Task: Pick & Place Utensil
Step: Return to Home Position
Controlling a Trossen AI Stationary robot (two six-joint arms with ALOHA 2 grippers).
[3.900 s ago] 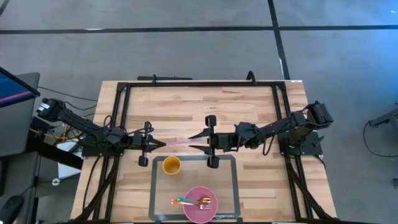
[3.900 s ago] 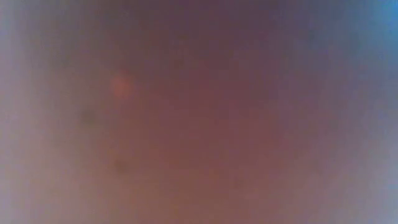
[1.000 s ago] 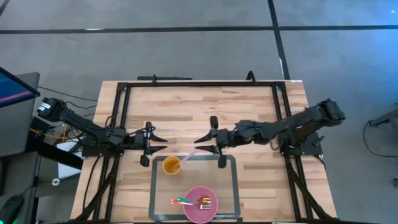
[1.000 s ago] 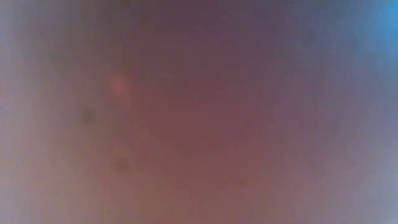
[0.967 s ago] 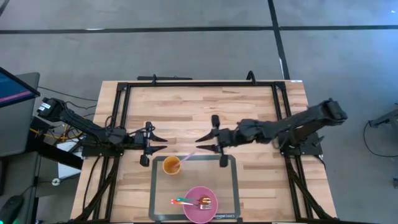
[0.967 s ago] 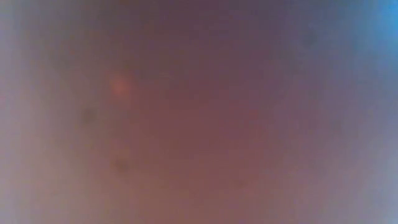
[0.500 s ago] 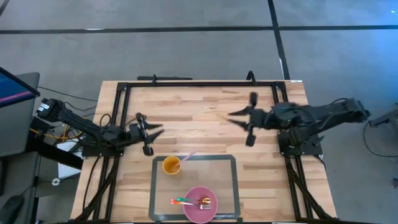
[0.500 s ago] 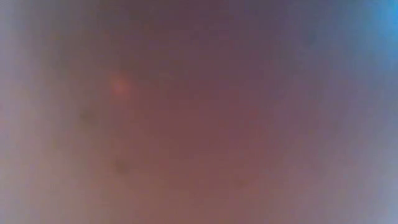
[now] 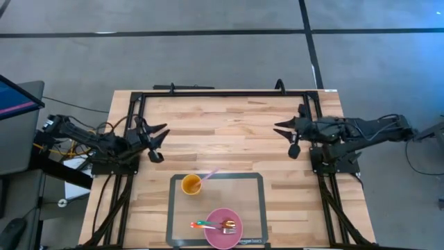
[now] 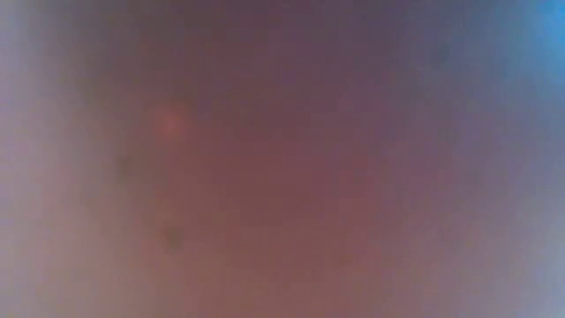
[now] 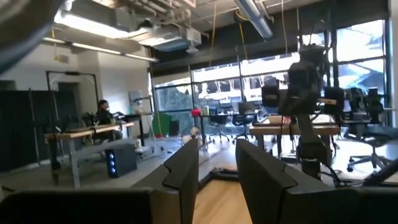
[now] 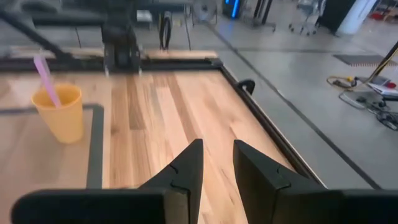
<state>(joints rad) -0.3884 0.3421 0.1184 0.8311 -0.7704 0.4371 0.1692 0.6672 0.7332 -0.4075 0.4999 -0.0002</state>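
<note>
straw stands in yellow cup; low view shows blur

High view's evenly lit from above, only faint soft shadows on the wooden table. Low view's just a reddish-purple smear, bluish glow top right. Left wrist view's dim indoors and backlit by bright windows. Right wrist view's bright, but the yellow cup looks soft.
</note>
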